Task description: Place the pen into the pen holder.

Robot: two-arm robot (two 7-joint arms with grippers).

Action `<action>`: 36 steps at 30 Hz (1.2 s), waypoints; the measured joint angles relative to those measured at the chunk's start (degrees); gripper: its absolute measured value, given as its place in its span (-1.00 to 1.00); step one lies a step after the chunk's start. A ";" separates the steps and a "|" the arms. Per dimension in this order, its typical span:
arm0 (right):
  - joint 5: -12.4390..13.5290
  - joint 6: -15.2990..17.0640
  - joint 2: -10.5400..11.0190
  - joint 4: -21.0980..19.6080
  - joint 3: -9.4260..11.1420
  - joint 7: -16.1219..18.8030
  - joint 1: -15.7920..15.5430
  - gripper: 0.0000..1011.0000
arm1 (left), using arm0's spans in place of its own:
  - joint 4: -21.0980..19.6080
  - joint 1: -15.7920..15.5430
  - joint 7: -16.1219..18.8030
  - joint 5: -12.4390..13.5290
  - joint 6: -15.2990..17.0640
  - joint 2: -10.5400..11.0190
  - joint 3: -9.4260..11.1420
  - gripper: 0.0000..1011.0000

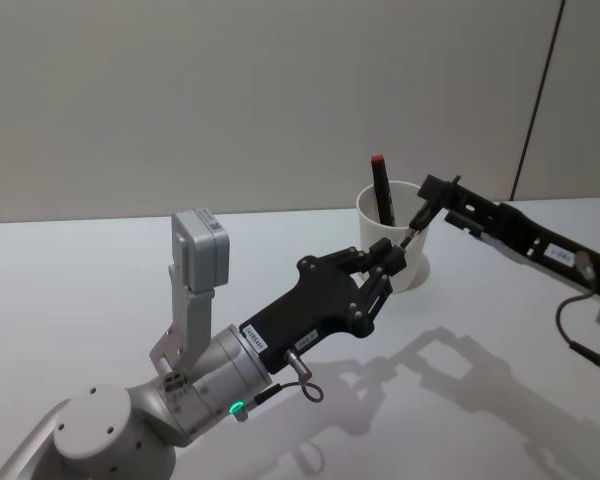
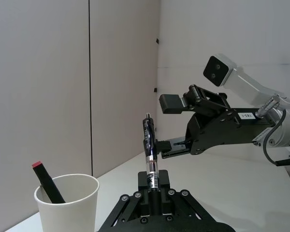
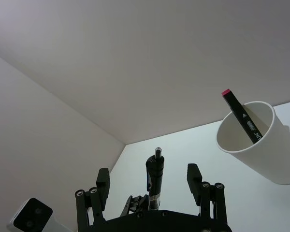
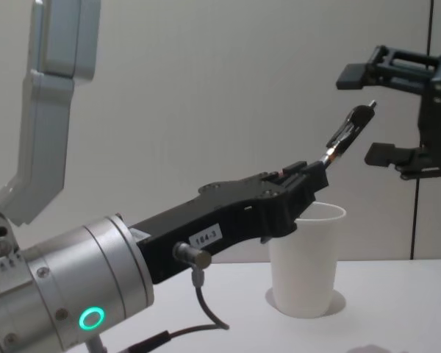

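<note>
My left gripper (image 1: 392,252) (image 2: 153,186) (image 4: 312,170) is shut on the lower end of a dark pen (image 2: 150,145) (image 4: 347,136) (image 1: 412,228), which points up and away from it. The pen's upper end lies between the spread fingers of my right gripper (image 4: 371,114) (image 3: 148,174) (image 2: 170,124), which is open and reaches in from the right. In the right wrist view the pen (image 3: 154,176) stands midway between those fingers without touching them. The pen holder, a plain white paper cup (image 1: 415,268) (image 2: 70,208) (image 3: 261,154) (image 4: 305,265), stands on the table just behind and below both grippers.
A black marker with a red cap (image 1: 381,190) (image 2: 47,182) (image 3: 239,113) leans inside the cup. The white table (image 1: 80,280) stretches bare to the left of my left arm. A plain grey wall rises behind the table.
</note>
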 joint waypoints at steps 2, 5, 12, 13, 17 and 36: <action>-0.28 -0.04 -0.25 0.31 -0.42 -0.12 0.36 0.98 | 0.00 0.00 0.00 0.00 0.00 0.00 0.00 -0.75; -0.76 -0.14 -0.71 0.87 -1.14 -0.25 1.07 0.98 | 0.00 0.00 0.00 0.00 0.00 0.00 0.00 -0.75; -1.16 -0.47 -1.27 1.70 -2.17 -0.47 2.09 0.98 | 0.00 0.00 0.00 0.00 0.00 0.00 0.00 -0.75; -1.16 -0.47 -1.27 1.70 -2.17 -0.47 2.09 0.98 | 0.00 0.00 0.00 0.00 0.00 0.00 0.00 -0.75; -1.14 -0.91 -1.37 1.99 -2.64 -0.76 2.45 0.98 | 0.00 0.00 0.00 0.00 0.00 0.00 0.00 -0.75; 1.34 -2.81 0.41 1.31 -3.36 -2.52 2.13 0.98 | 0.00 0.00 0.00 0.00 0.00 0.00 0.00 -0.75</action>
